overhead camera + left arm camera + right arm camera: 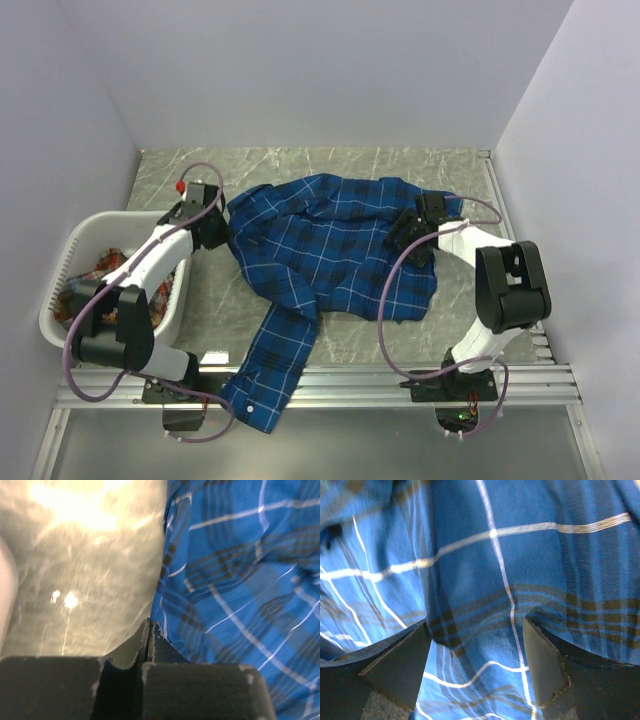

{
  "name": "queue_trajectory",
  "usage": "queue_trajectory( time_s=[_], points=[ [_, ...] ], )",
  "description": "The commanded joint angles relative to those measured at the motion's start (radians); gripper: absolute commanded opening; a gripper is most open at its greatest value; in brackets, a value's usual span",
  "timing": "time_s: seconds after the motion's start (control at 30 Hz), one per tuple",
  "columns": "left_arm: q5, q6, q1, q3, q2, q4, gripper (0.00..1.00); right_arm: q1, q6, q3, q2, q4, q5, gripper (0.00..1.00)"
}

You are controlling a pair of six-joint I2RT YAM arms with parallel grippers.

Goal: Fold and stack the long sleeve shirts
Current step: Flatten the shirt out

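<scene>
Rumpled blue plaid shirt (330, 250) (sleeve outstretched); left fingers (200, 690) pressed together, right fingers (395, 665) spread.

The shirt (330, 250) lay on the middle of the table (420, 165), one sleeve (268, 372) over the near edge. The basket (72, 240) stood left of it, a second shirt (103, 268) inside.
</scene>
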Motion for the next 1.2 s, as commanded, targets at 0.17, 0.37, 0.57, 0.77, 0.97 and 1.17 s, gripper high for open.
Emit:
queue_trajectory(
  time_s=[0.17,0.37,0.57,0.77,0.97,1.17],
  points=[
    [0.127,-0.031,0.006,-0.182,-0.073,0.109,0.01,-0.088,0.033,0.277,0.220,0.005,0.098,0.81],
    [0.233,-0.047,0.001,-0.182,-0.068,0.173,0.01,-0.090,-0.021,0.404,0.170,-0.073,0.141,0.83],
    [0.285,-0.047,-0.011,-0.173,-0.079,0.192,0.00,-0.105,0.025,0.148,-0.094,-0.197,0.230,1.00],
    [0.268,-0.033,-0.014,-0.147,-0.120,0.147,0.01,-0.132,0.096,-0.081,-0.283,-0.288,0.201,0.92],
    [0.242,-0.027,-0.014,-0.112,-0.146,0.103,0.01,-0.143,0.191,-0.193,-0.334,-0.291,0.169,0.84],
    [0.227,-0.028,-0.013,-0.107,-0.159,0.097,0.01,-0.145,0.263,-0.276,-0.319,-0.230,0.160,0.80]
  ],
)
